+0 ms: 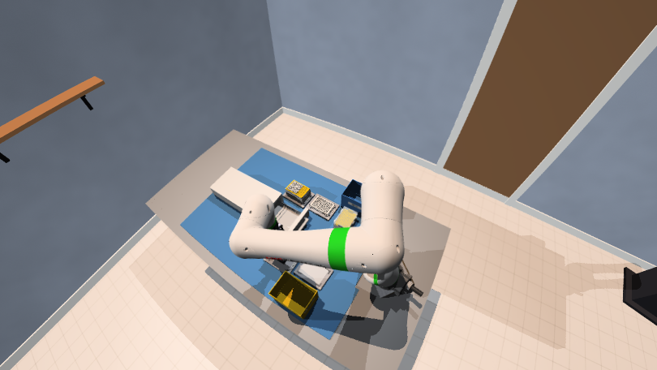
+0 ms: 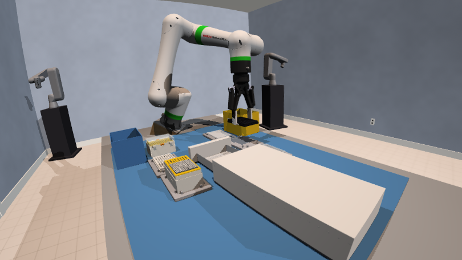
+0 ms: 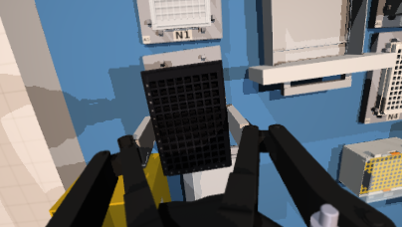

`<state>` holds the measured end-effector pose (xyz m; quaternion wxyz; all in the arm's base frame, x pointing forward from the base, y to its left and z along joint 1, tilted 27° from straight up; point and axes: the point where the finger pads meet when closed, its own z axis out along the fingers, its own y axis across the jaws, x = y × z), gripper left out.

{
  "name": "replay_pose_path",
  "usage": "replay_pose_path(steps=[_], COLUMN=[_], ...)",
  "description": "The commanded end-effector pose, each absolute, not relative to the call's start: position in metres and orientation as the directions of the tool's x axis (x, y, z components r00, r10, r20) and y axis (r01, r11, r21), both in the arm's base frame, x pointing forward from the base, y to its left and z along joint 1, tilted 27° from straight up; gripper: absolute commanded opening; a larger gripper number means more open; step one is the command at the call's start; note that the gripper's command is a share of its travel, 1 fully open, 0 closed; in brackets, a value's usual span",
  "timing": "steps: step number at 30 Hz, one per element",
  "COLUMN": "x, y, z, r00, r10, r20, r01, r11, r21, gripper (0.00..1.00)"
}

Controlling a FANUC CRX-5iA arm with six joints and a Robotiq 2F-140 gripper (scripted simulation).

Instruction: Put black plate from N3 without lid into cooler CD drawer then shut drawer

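- Now the carry step is in hand: the gripper [image 3: 191, 149] has its fingers clamped partway on the black plate [image 3: 187, 116], held aloft above the counter [image 2: 167, 222].
- Next, it seems, travel over the cooler's open drawer [image 3: 303, 72], then lower flat between ribs, long side crosswise.

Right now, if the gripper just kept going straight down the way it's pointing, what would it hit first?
The gripper holds the black plate, which would likely land on the empty grey nest beneath it, though depth is hard to judge.
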<state>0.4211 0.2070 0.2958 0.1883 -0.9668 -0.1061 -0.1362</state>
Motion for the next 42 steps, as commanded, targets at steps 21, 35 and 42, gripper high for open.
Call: replay_pose_path(steps=[21,35,42], x=[0.415,0.418,0.427], y=[0.196,0.191,0.181], z=[0.32,0.324,0.322], r00=[0.94,0.921,0.856], r10=[0.154,0.214,0.359], r20=[0.304,0.325,0.373], r01=[0.256,0.318,0.467], r11=[-0.907,-0.894,-0.846], r21=[-0.335,-0.314,-0.256], gripper=[0.0,0.0,0.0])
